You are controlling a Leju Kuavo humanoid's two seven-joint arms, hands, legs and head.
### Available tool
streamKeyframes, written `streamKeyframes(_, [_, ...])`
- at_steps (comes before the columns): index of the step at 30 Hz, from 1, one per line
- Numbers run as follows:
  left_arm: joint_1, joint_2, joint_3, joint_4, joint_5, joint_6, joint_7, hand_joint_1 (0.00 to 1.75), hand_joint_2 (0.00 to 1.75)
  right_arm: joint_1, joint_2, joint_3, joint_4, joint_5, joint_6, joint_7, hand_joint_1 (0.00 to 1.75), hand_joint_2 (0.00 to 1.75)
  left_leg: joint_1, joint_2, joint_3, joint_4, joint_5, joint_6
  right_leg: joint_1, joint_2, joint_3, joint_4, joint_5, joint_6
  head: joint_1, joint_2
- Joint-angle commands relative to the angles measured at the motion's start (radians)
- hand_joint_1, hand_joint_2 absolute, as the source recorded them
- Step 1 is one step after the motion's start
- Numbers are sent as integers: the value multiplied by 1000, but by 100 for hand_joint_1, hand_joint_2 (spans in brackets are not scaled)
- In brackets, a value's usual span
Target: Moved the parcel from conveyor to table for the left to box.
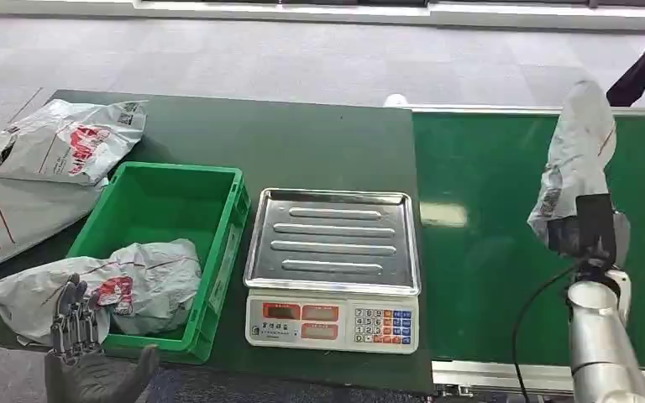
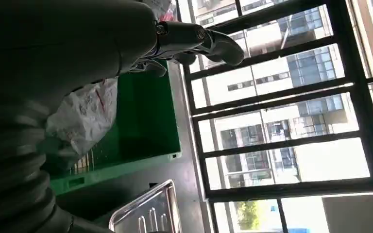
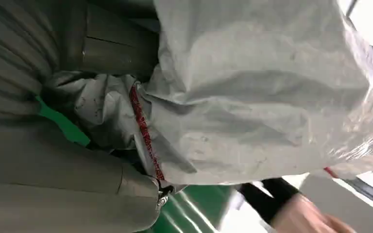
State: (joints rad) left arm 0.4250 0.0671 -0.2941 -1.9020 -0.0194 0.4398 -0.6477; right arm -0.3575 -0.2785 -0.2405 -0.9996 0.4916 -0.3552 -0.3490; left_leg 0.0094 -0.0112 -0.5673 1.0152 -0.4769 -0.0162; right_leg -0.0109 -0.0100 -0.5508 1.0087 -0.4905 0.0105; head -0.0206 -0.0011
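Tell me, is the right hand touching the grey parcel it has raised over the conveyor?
Touching. In the right wrist view the grey parcel lies pressed against the right hand, and the head view shows it standing up out of that hand's grip.

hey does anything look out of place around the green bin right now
Yes. One grey parcel lies draped over the green bin's near-left rim, half in and half out on the table. The left hand hovers open beside it; the right hand holds another parcel above the conveyor.

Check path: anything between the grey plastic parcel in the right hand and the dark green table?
Yes, the scale. The right hand holds the grey plastic parcel above the conveyor; the silver-trayed scale occupies the dark green table edge.
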Motion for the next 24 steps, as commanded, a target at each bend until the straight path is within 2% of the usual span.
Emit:
streamKeyframes(1, [-41,-30,-17,84,-14,-1,-15,0,175,155,56,380,-633,93,-142,56,175,175,-2,3,0,-2,0,0,-1,3,-3,0,0,-1,0,0])
streamKeyframes(2, [-43,-29,-19,87,-20,0,-19,0,175,143,8,466,-630,94,-47,32,175,175,-1,8,2,-3,0,-1,-1,8,-2,-1,1,-2,0,0])
streamKeyframes(3, [-48,-28,-22,99,-23,-5,-24,0,175,131,-9,538,-638,205,4,75,175,175,-1,5,1,-2,-1,-1,0,6,-2,0,0,-2,0,0])
streamKeyframes(4, [-56,-25,-27,115,-25,-11,-34,0,175,102,-28,650,-629,371,75,131,175,175,-1,7,1,-3,-1,-1,0,8,-3,-1,1,-2,0,0])
streamKeyframes(5, [-61,-26,-27,128,-23,-11,-37,0,175,89,-17,699,-622,422,102,164,175,175,-1,7,1,-2,-1,-1,0,7,-3,0,0,-2,0,0])
streamKeyframes(6, [-63,-27,-26,136,-20,-11,-44,0,175,82,-10,725,-610,435,89,182,175,175,-2,9,1,-3,0,-1,0,10,-3,0,1,-2,0,0])
streamKeyframes(7, [-65,-24,-28,139,-19,-15,-48,0,175,67,-21,759,-596,468,134,202,175,175,-1,9,0,-3,-1,-1,-1,9,-3,0,1,-2,0,0])
streamKeyframes(8, [-68,-21,-30,142,-19,-16,-47,0,175,52,-21,803,-592,513,188,227,175,175,-1,11,1,-4,0,-2,0,11,-3,-1,2,-2,0,0])
streamKeyframes(10, [-72,-18,-41,146,-22,-11,-40,0,175,40,25,897,-565,554,383,300,175,175,0,12,2,-3,-1,-2,1,12,-3,0,2,-2,0,0])
streamKeyframes(12, [-63,-21,-44,132,-29,4,-26,0,175,15,49,961,-517,558,482,352,175,175,-1,11,2,-5,1,-2,0,12,-3,-2,3,-3,0,0])
streamKeyframes(15, [-33,-27,-42,89,-38,15,-1,0,175,-16,37,996,-484,554,504,361,175,175,0,13,3,-4,0,-2,1,13,-2,-1,3,-3,0,0])
streamKeyframes(24, [-4,-24,-41,67,-36,19,11,0,175,-33,0,967,-489,548,516,369,175,175,-1,7,0,-2,1,-2,0,8,-3,0,2,-2,0,0])
